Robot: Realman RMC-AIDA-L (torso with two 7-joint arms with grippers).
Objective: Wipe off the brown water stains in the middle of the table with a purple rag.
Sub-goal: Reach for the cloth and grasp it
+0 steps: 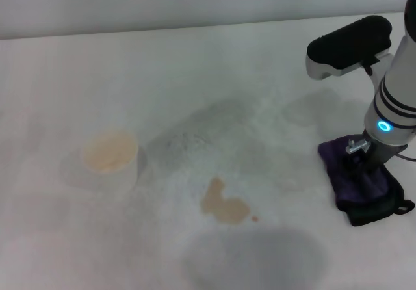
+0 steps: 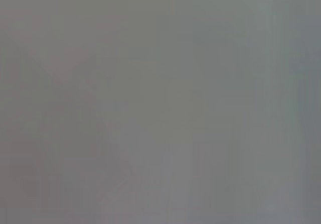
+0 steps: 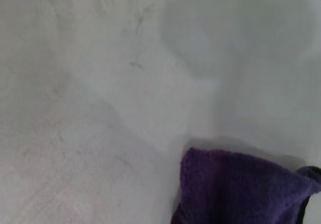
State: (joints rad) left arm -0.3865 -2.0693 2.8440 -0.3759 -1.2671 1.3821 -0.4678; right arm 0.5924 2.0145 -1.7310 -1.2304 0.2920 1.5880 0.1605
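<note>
The brown water stains [image 1: 224, 205] are a tan blotch near the middle front of the white table [image 1: 195, 62], with a tiny droplet [image 1: 255, 219] just to its right. The purple rag [image 1: 364, 186], with black edging, lies on the table at the right edge, well right of the stains. It also shows in the right wrist view [image 3: 241, 189], bunched up. My right gripper [image 1: 364, 165] points down into the middle of the rag. My left gripper is out of view, and the left wrist view is a blank grey.
A white paper cup [image 1: 110, 155] with brownish liquid stands at the left. Faint grey speckled smudges [image 1: 195, 134] spread across the middle of the table behind the stains. The table's far edge runs along the back.
</note>
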